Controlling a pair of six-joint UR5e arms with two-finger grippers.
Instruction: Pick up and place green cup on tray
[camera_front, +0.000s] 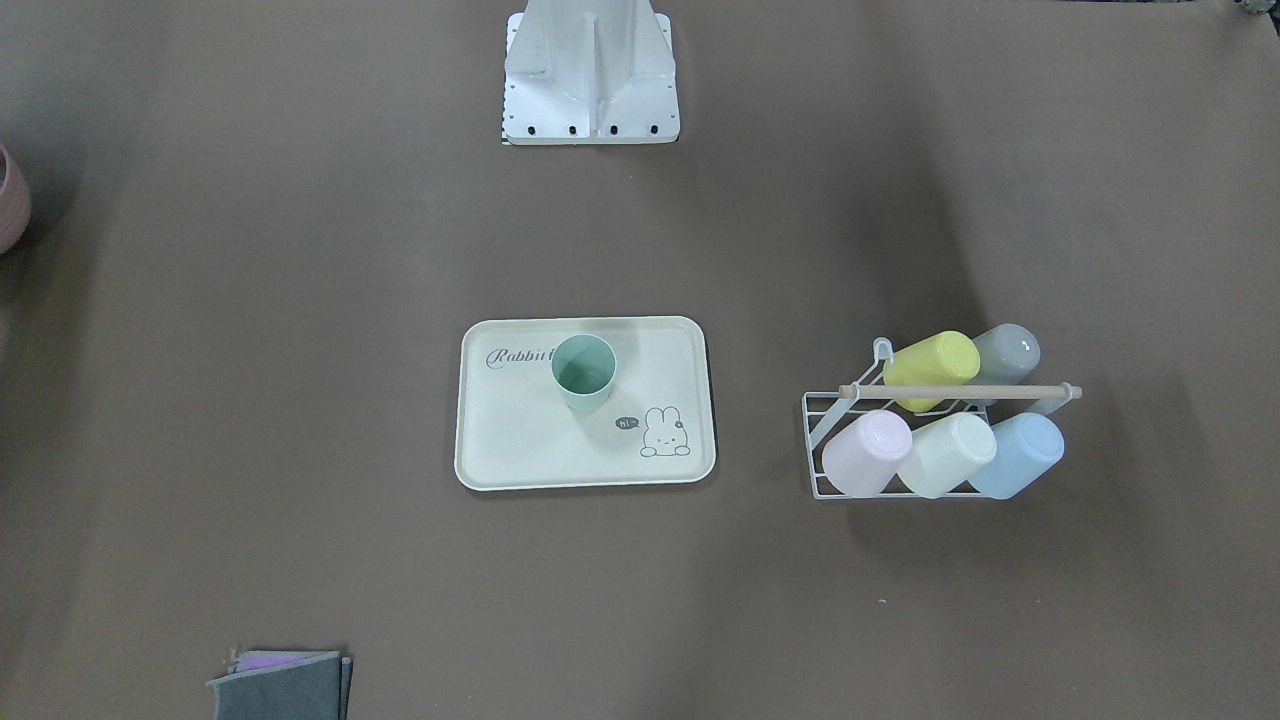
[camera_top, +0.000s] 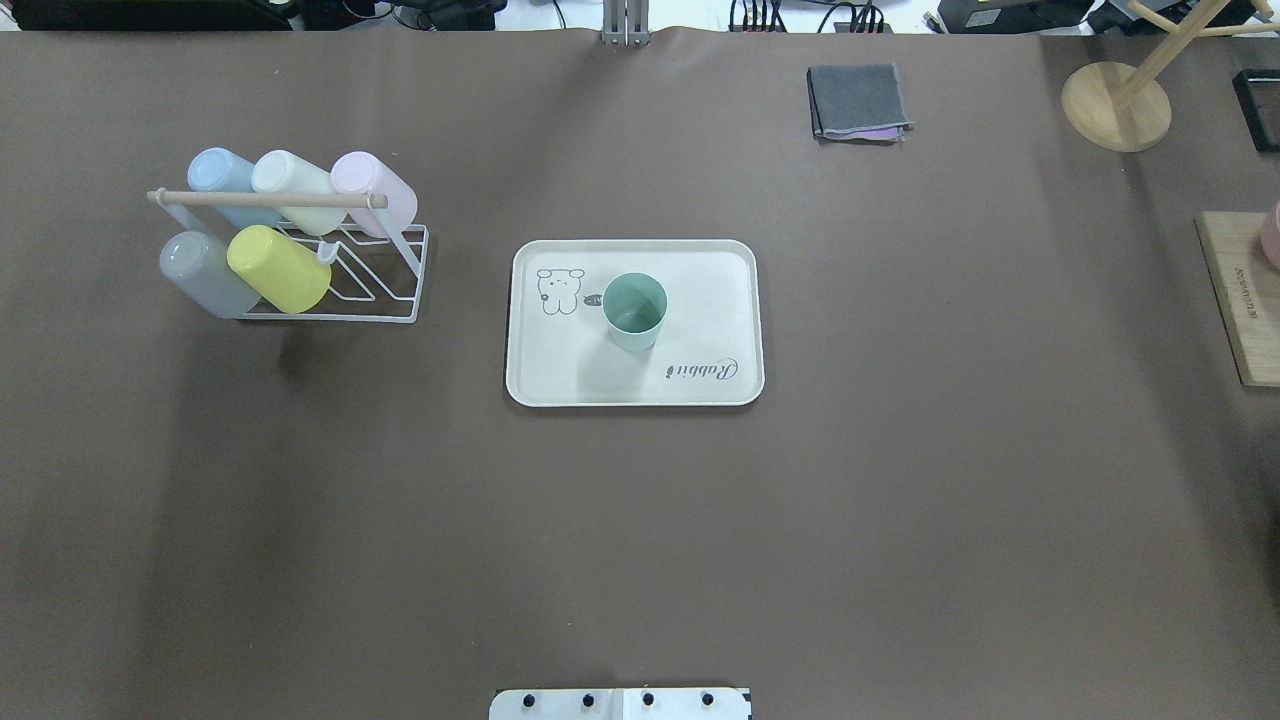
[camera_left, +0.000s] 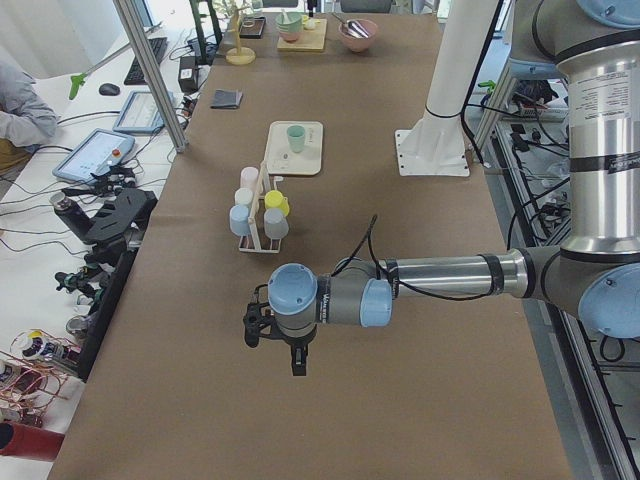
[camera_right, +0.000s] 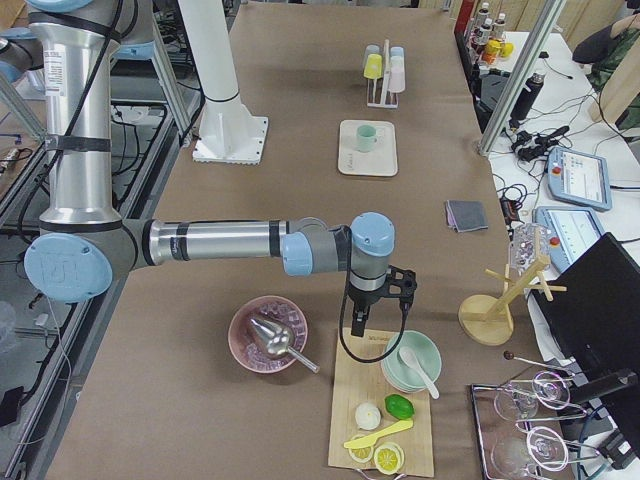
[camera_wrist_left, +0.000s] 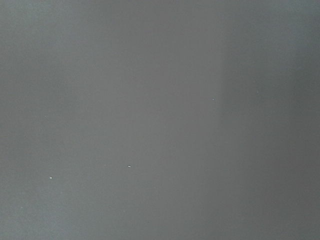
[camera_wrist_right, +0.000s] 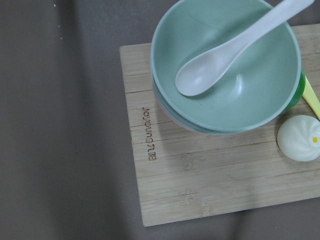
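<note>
The green cup (camera_top: 634, 311) stands upright and open-side up on the cream tray (camera_top: 560, 372), near its middle, by the "Rabbit" script; both also show in the front view, the cup (camera_front: 584, 372) on the tray (camera_front: 520, 445). No gripper is near them. My left gripper (camera_left: 296, 362) shows only in the left side view, hanging over bare table far from the tray (camera_left: 310, 160). My right gripper (camera_right: 358, 326) shows only in the right side view, above a wooden board. I cannot tell whether either is open or shut.
A white wire rack (camera_top: 395, 300) with several pastel cups lying on it stands left of the tray. A folded grey cloth (camera_top: 858, 102) lies far right. A wooden board (camera_wrist_right: 200, 185) with a green bowl (camera_wrist_right: 235, 85), spoon and bun sits under the right wrist.
</note>
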